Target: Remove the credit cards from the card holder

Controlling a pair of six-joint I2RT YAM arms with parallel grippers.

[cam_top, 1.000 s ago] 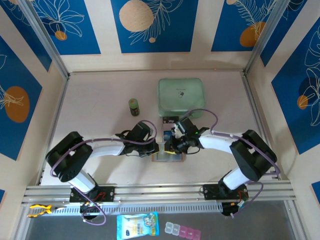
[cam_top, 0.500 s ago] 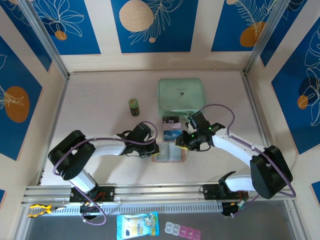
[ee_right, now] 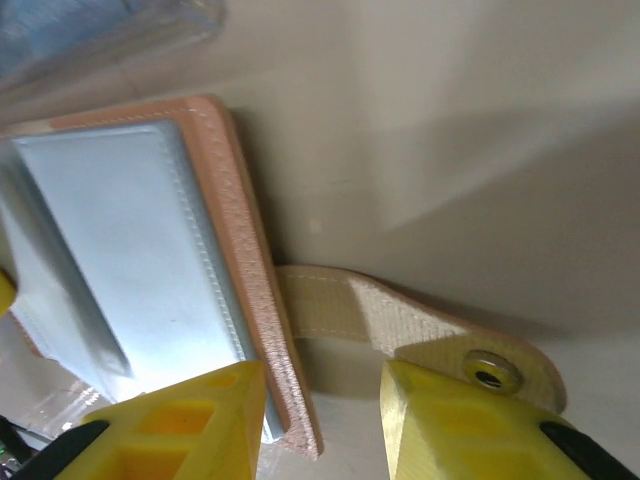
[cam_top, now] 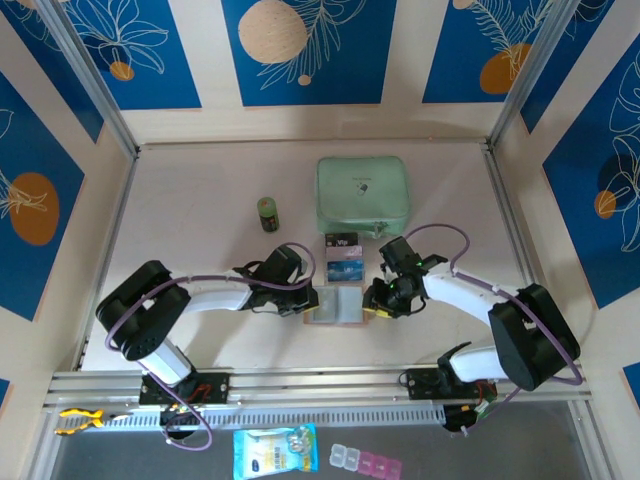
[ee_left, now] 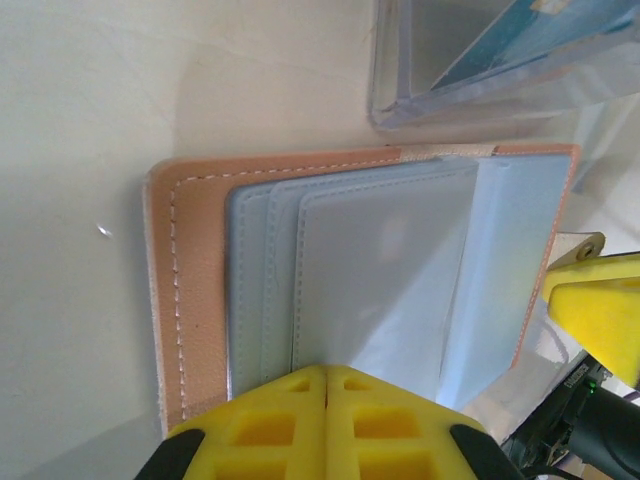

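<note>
The card holder [cam_top: 338, 306] lies open on the table, tan with grey-clear pockets [ee_left: 380, 270]. My left gripper [cam_top: 311, 298] is shut, and its yellow fingertips [ee_left: 327, 378] press on the holder's left half. My right gripper [cam_top: 377, 301] is open at the holder's right edge [ee_right: 245, 270], one finger over the pocket side and the other over the tan snap strap [ee_right: 440, 340]. Three credit cards lie just beyond the holder, a darker one [cam_top: 343, 242], a pink one and a lighter blue one [cam_top: 346, 268]. In the left wrist view a blue card [ee_left: 520, 45] shows at a clear plastic packet [ee_left: 470, 95].
A mint-green zip case [cam_top: 362, 193] sits behind the cards. A small dark green jar [cam_top: 268, 213] stands to the back left. Aluminium rails [cam_top: 320, 385] line the near edge, and wall panels close in the sides.
My right gripper left the middle of the holder, opened, and came to the holder's right edge. A lighter blue card now lies beyond the holder. The left gripper stayed put.
</note>
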